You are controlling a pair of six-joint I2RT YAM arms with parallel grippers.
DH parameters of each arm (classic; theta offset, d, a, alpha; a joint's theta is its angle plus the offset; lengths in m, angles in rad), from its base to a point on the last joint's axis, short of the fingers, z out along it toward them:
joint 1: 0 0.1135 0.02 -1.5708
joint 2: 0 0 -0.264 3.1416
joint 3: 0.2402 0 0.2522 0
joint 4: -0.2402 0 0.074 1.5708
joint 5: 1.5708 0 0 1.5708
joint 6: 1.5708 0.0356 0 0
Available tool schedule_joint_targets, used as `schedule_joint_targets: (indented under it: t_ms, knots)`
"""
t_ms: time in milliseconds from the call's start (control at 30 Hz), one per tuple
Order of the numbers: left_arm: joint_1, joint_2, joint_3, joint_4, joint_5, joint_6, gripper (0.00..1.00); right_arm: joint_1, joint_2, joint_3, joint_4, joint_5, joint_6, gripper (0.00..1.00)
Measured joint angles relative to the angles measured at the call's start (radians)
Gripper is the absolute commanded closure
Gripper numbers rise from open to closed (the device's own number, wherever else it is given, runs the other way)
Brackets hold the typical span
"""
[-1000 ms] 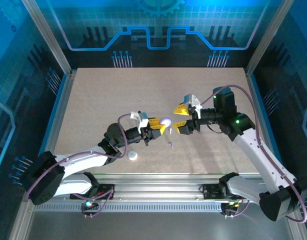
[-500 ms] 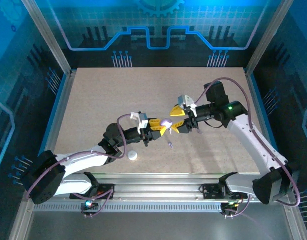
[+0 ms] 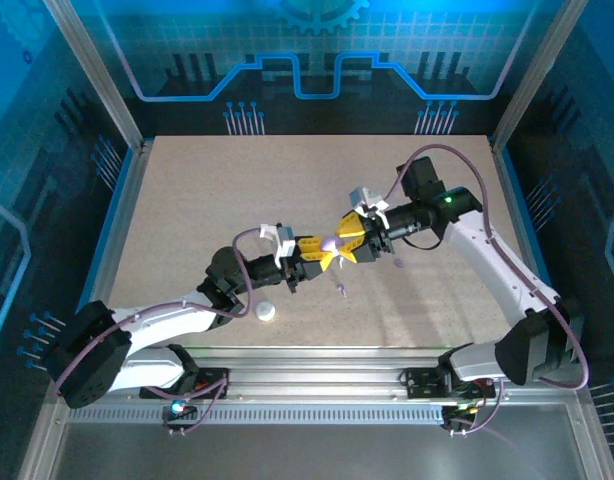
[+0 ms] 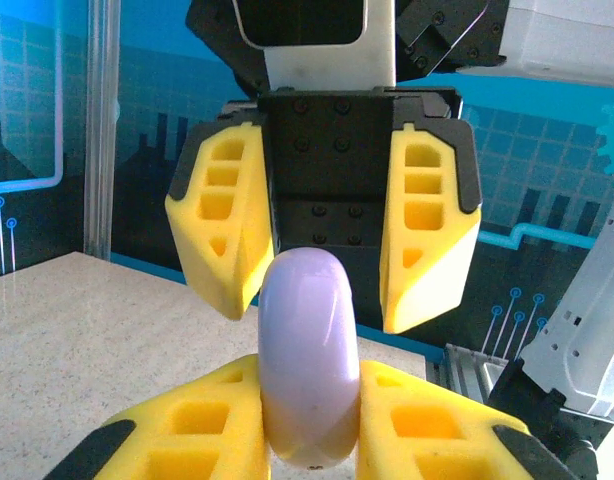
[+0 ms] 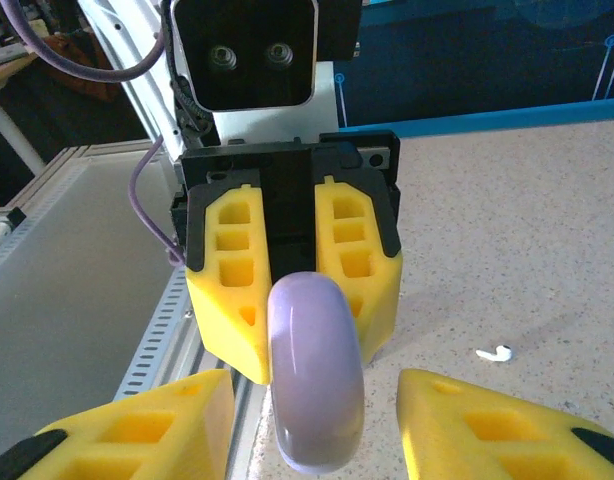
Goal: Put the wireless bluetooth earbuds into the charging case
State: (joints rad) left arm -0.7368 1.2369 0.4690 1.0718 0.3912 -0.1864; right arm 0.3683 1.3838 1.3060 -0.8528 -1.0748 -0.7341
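The charging case [image 3: 332, 243] is a pale purple rounded shell, closed and held on edge above the table. My left gripper [image 3: 325, 252] is shut on the charging case [image 4: 307, 370], gripping its lower part between yellow fingers [image 4: 187, 430]. My right gripper [image 3: 347, 240] faces it from the right, open, its fingers [image 5: 137, 440] on either side of the case [image 5: 315, 385] with a gap on both sides. A white earbud [image 5: 495, 352] lies on the table. A small pale earbud [image 3: 340, 289] lies just below the grippers.
A white round object [image 3: 266, 312] sits on the table near the left arm's forearm. A tiny purple piece [image 3: 398, 263] lies under the right arm. The metal rail [image 3: 317, 360] runs along the near edge, and blue walls stand on the other sides.
My right gripper has moved left until its fingers flank the charging case, and its jaws have narrowed. The left gripper has kept its hold in the same place.
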Motion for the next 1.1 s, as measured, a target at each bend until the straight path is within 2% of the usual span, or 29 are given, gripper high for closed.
schedule_joint_targets:
  t_ms: [200, 400, 567, 633, 767, 1100]
  knots:
    - [0.0, 0.008, 0.0, 0.011, 0.0, 0.0, 0.76, 0.006, 0.02, 0.023, -0.037, -0.007, -0.031, 0.66]
    - [0.0, 0.008, 0.0, 0.016, 0.013, -0.004, 0.75, 0.01, 0.023, 0.03, -0.051, -0.006, -0.05, 0.85]
    - [0.001, 0.008, 0.0, 0.016, 0.013, -0.021, 0.57, 0.013, 0.023, 0.042, -0.074, 0.001, -0.071, 0.89]
    - [0.001, 0.008, 0.002, -0.005, 0.006, -0.012, 0.44, 0.013, 0.023, 0.042, -0.076, 0.021, -0.076, 0.89]
    - [0.001, -0.008, 0.016, -0.147, -0.008, 0.055, 0.32, 0.019, 0.005, 0.042, -0.078, 0.116, -0.074, 0.89]
    - [0.001, -0.164, 0.131, -0.621, -0.008, 0.336, 0.33, 0.125, -0.082, 0.045, -0.102, 0.425, -0.091, 0.89]
